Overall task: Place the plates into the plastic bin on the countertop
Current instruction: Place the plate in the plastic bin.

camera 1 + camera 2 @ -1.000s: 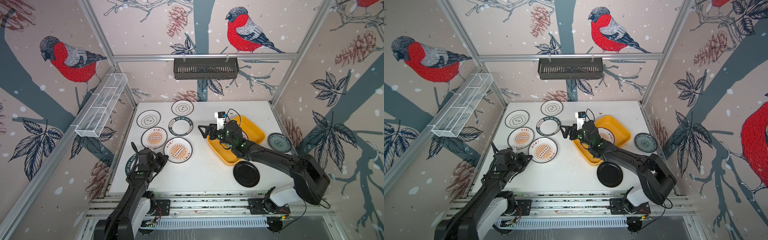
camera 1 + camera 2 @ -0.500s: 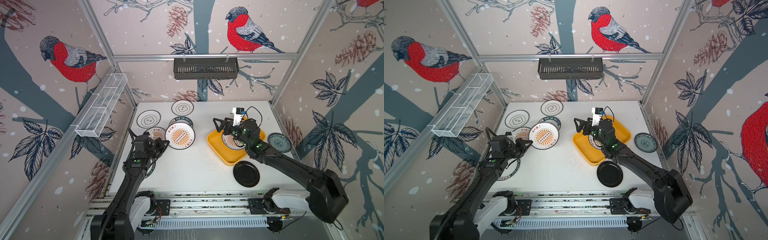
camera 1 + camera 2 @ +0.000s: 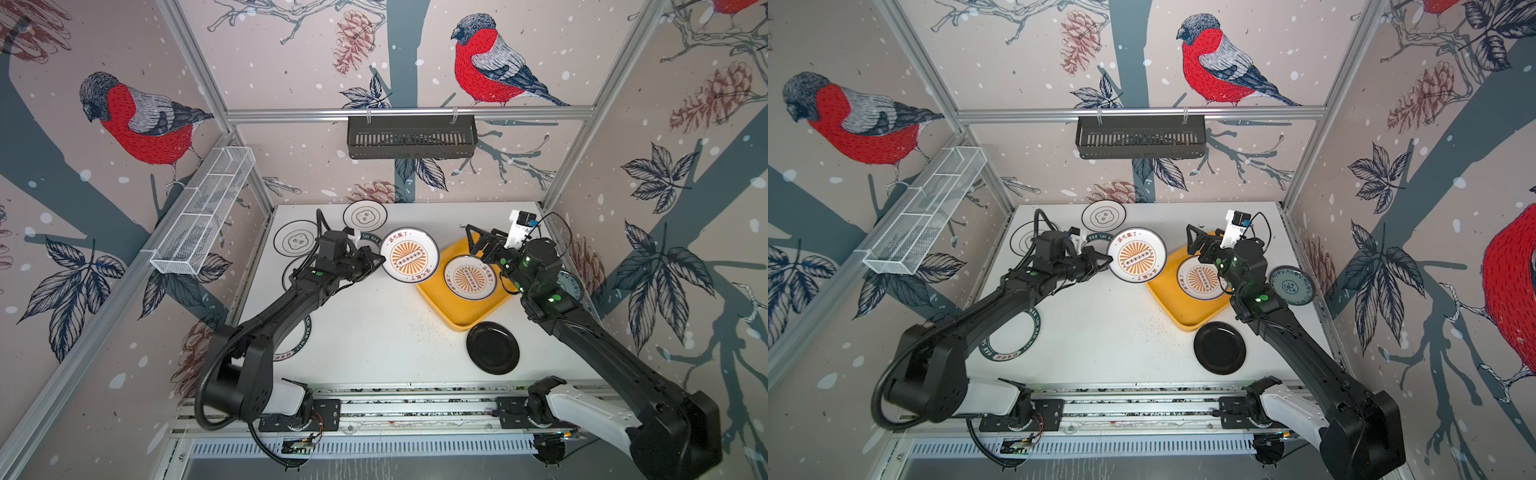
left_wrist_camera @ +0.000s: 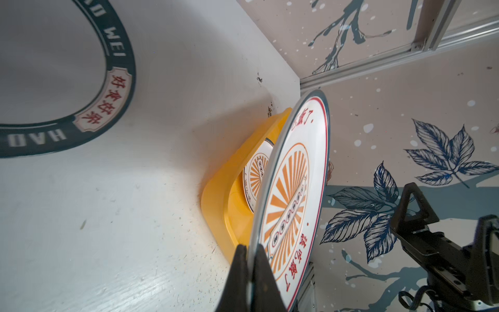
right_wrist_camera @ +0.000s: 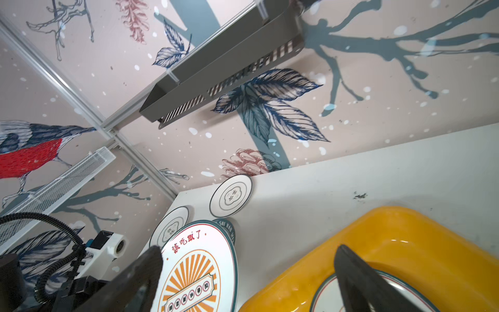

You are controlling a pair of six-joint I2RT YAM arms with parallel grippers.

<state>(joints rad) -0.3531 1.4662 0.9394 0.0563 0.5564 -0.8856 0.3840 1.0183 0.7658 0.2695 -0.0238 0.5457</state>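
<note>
Orange-sunburst plate (image 3: 409, 260) pinched at its rim by my left gripper (image 3: 377, 262), lifted off the countertop (image 3: 374, 332), presumably to clear the wall of the yellow plastic bin (image 3: 457, 322) just beside it. Right gripper (image 3: 485, 243) spread wide and empty above the plate already binned (image 3: 469, 277).

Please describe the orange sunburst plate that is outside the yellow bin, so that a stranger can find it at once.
Find the yellow bin on the white countertop. Just beside its rim, on the left arm's side, is the wanted plate, pinched at its edge by the left gripper. Its twin lies inside the bin; only this one is gripped.
</note>
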